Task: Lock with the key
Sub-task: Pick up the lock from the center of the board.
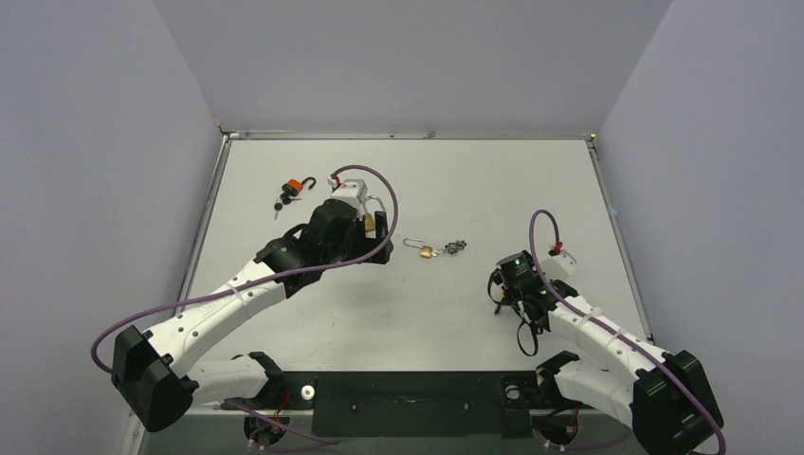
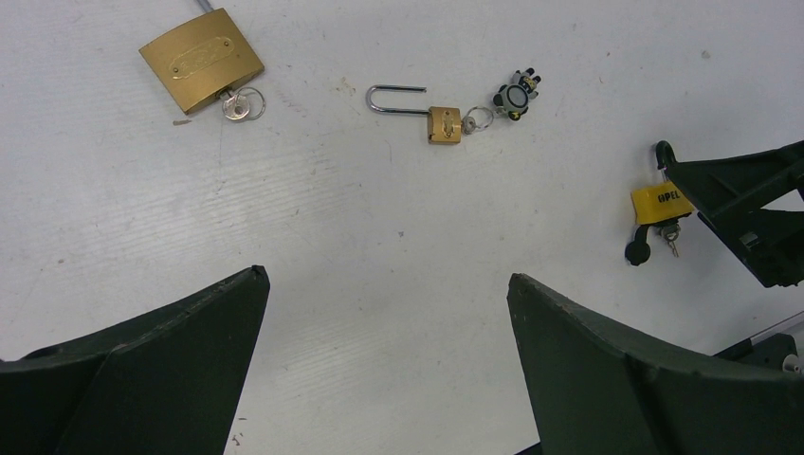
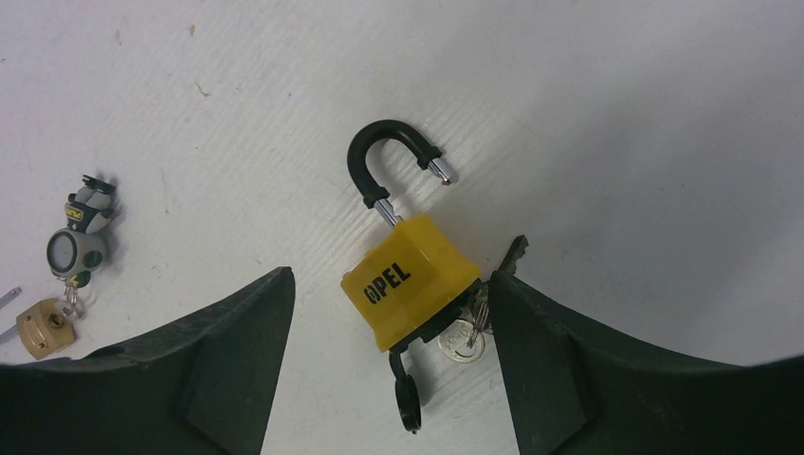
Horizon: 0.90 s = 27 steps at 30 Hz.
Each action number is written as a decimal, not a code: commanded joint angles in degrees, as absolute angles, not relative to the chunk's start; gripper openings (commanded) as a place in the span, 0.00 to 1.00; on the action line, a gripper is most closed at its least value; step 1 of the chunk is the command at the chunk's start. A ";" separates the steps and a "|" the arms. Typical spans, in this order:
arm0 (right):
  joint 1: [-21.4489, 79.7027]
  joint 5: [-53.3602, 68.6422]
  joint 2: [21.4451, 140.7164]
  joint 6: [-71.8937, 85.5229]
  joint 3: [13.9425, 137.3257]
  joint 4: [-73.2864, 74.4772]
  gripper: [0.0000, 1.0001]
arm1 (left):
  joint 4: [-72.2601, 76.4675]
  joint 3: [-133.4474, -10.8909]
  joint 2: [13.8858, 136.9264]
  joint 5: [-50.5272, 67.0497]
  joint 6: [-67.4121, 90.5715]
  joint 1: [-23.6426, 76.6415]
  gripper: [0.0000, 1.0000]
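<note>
A yellow padlock (image 3: pixel 410 277) marked OPEL lies on the table with its black shackle (image 3: pixel 381 152) open and a key (image 3: pixel 465 336) in its base. My right gripper (image 3: pixel 391 275) is open and straddles the padlock; its right finger (image 3: pixel 569 351) is above the key. The yellow padlock also shows in the left wrist view (image 2: pixel 656 204). My left gripper (image 2: pixel 384 275) is open and empty above bare table, and it appears in the top view (image 1: pixel 379 230). In the top view my right gripper (image 1: pixel 501 284) hides the yellow padlock.
A small brass padlock (image 2: pixel 443 124) with an open shackle, a key and a keychain charm (image 2: pixel 517 93) lies mid-table (image 1: pixel 427 250). A large brass padlock (image 2: pixel 201 61) with a key (image 2: pixel 242 104) lies by the left gripper. An orange padlock (image 1: pixel 297 187) lies far left.
</note>
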<state>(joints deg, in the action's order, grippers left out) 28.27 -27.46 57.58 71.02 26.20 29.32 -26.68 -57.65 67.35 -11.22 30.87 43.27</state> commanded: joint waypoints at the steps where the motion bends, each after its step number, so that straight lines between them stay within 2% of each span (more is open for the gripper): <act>1: 27.47 -27.19 59.66 75.97 25.93 29.52 0.69 | -23.57 -57.67 67.28 -9.93 30.68 42.53 0.98; 13: 25.84 -27.61 66.87 76.37 28.86 29.53 0.66 | -23.86 -58.37 67.97 -9.46 30.27 41.16 0.99; 15: 25.82 -27.74 67.51 76.32 28.68 29.46 0.62 | -24.05 -58.48 68.25 -9.27 30.44 40.65 0.99; 21: 25.76 -27.69 67.19 75.30 27.87 28.53 0.46 | -24.14 -58.73 69.03 -8.12 30.67 39.13 0.99; 27: 26.07 -28.06 64.06 71.09 28.73 28.48 0.17 | -23.96 -59.37 70.39 -5.94 31.12 37.81 0.99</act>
<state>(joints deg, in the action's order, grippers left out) 25.93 -27.18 66.46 74.50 27.44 27.97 -26.48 -57.49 69.73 -8.27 30.89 38.76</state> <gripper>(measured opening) 0.435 0.988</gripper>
